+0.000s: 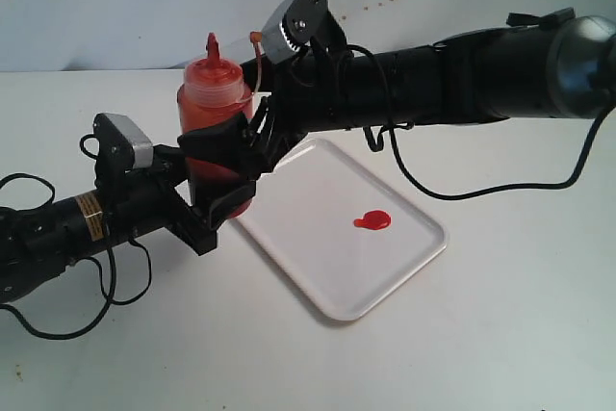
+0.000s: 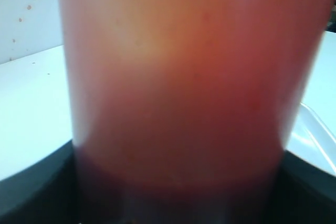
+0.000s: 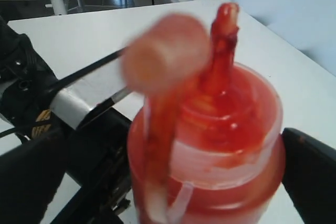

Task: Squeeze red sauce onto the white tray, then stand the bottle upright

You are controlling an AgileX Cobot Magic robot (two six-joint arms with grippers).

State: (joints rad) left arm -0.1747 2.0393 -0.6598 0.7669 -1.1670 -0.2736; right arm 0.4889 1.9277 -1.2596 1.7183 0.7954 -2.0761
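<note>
Clamping down low on the wall, the left gripper (image 1: 226, 168) has its black jaws closed around the translucent cylindrical plastic squeeze bottle (image 1: 214, 103). The bottle sits upright in that grip, nozzle up. Its base touches nothing, held up clear of the table.

Expect a soft, springy wall here. It looks well filled, so there is some weight to it, and too hard a pinch would likely push sauce out of the uncapped tip. The plain lower-to-middle wall looks the place to hold, since the top is wet and probably slippery.

The look of it: dull orange-red through the plastic, with a domed top glossy with smeared sauce. The pointed nozzle (image 3: 224, 40) is coated red, and a small tethered cap (image 3: 165, 51) dangles beside it.

Just above the left gripper's fingers, the right gripper (image 1: 258, 137) straddles the bottle's shoulder. Its jaws are spread wide and grip nothing.

Further out beyond both grippers lies the flat rectangular white plastic tray (image 1: 318, 286) with its low rim. A small blob of glossy bright red sauce (image 1: 373, 221) sits on it, well apart from the bottle. The pale table (image 1: 500, 344) is under it all.
</note>
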